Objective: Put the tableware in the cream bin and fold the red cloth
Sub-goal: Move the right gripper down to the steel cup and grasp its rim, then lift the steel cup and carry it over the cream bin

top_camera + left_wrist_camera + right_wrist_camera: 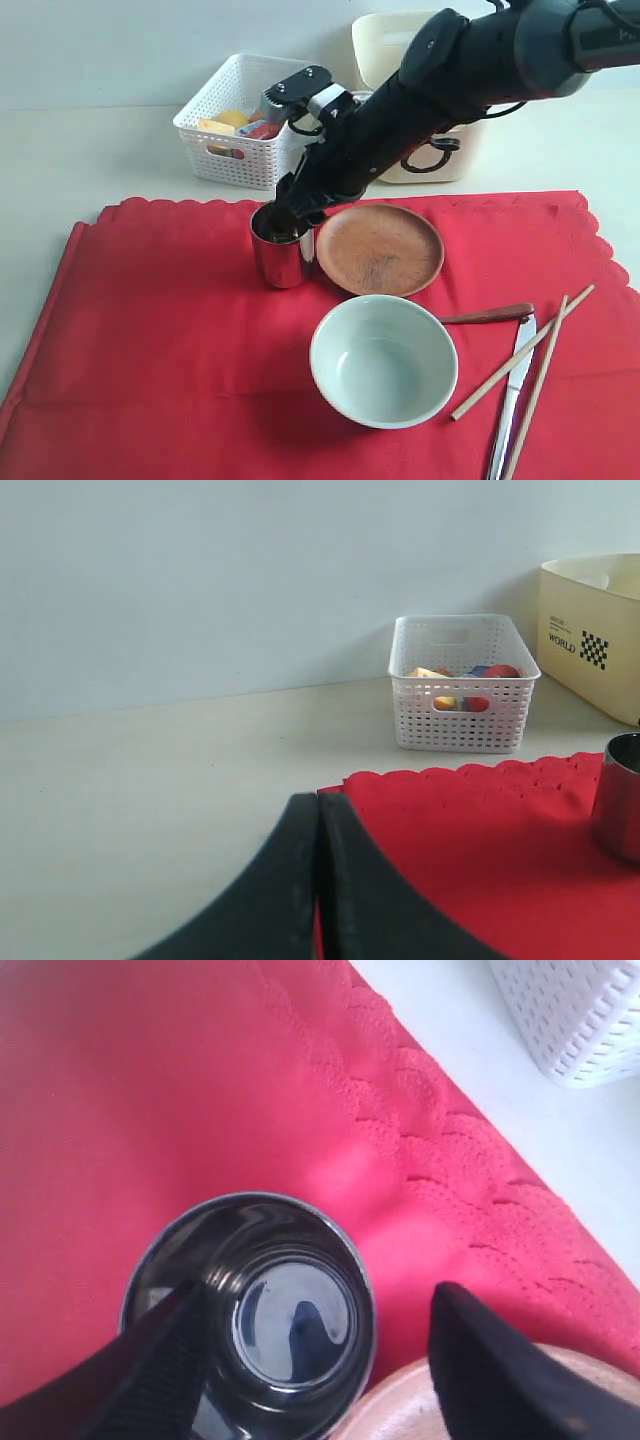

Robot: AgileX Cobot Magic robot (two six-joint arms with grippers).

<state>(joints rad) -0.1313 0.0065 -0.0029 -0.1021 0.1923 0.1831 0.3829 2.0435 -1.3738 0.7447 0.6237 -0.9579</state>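
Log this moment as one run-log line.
phase: steel cup pickup | right gripper: jaws open at cup rim, not closed on it | left gripper: jaws shut, holding nothing | red cloth: spread, unfolded

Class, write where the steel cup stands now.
In the exterior view the steel cup stands upright on the red cloth, left of centre, beside the wooden plate.

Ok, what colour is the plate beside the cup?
Brown wood plate, clearest in the exterior view.

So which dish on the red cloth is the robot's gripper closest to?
The shiny steel cup: the right gripper hangs over its rim; the round brown wooden plate sits beside it.
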